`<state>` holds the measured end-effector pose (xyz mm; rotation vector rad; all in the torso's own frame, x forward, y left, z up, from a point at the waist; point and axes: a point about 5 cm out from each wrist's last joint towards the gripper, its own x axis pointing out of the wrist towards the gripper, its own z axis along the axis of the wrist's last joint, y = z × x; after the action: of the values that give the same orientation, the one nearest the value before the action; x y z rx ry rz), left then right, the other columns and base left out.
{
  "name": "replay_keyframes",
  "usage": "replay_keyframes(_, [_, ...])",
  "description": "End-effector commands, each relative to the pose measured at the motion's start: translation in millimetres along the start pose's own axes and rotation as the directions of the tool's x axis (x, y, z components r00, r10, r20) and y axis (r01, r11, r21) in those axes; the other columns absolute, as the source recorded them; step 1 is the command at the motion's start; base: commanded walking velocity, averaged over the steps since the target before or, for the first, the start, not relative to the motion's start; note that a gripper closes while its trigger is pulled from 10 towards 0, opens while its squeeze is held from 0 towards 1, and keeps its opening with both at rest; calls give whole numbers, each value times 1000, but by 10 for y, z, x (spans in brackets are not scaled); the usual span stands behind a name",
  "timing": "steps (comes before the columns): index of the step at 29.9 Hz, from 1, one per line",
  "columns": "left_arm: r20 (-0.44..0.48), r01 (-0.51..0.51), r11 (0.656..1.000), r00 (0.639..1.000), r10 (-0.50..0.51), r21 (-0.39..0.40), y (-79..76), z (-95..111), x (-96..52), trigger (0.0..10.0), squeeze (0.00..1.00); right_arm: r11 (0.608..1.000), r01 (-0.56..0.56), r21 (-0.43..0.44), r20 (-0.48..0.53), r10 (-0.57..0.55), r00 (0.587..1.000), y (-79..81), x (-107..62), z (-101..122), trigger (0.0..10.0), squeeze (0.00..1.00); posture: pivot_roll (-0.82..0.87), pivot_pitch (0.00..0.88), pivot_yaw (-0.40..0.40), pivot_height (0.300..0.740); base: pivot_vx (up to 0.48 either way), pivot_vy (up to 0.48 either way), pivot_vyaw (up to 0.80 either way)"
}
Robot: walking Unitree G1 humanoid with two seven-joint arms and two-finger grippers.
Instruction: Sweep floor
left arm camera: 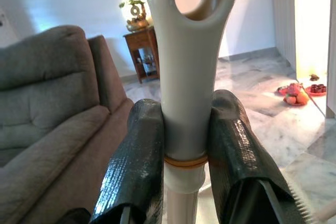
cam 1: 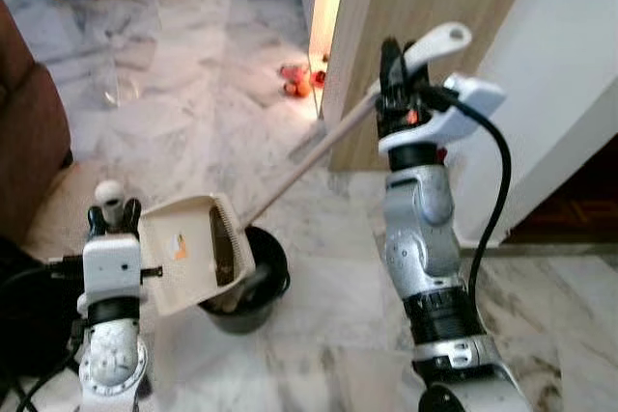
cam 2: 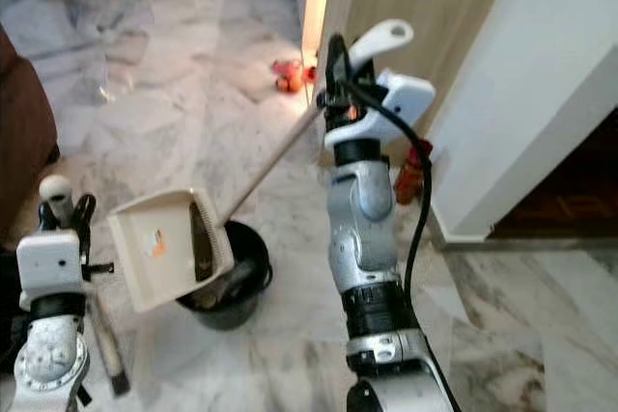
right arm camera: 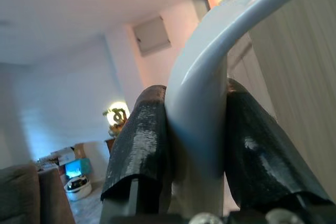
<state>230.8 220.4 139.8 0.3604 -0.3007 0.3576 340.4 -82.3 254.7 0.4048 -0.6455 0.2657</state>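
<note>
Left arm low at near left, forearm upright, wrist straight. Left gripper points forward, both fingers clamped on a white handle.

Right arm raised higher, right of centre, forearm near vertical, black cable looping off the wrist. Right gripper points up, fingers pressed on either side of a white curved handle.

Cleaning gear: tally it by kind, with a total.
Dustpan: 1, its handle held by the right gripper
Broom: 1, its handle held by the left gripper
Bucket: 1, black, under the dustpan
Total: 3
</note>
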Motion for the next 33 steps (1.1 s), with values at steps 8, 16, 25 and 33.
replay_keyframes(8, [56,34,999,998,-34,3,-59,79,25,10000,0,993,-116,4,121,114,986,412,-73,120,10000,0,156,77,-84,740,0,0,0])
replay_keyframes(16, [56,45,999,997,-45,3,-81,73,15,10000,0,979,-196,-52,149,202,968,673,-209,107,10000,0,156,86,-87,740,0,0,0])
replay_keyframes(25, [58,49,999,997,-49,6,-88,81,4,10000,0,968,-249,-27,182,250,951,947,-343,144,10000,0,158,95,-91,740,0,0,0])
replay_keyframes(33, [60,44,999,997,-44,8,-87,82,-5,10000,0,966,-259,-13,227,255,940,1076,-383,238,10000,0,158,97,-95,740,0,0,0])
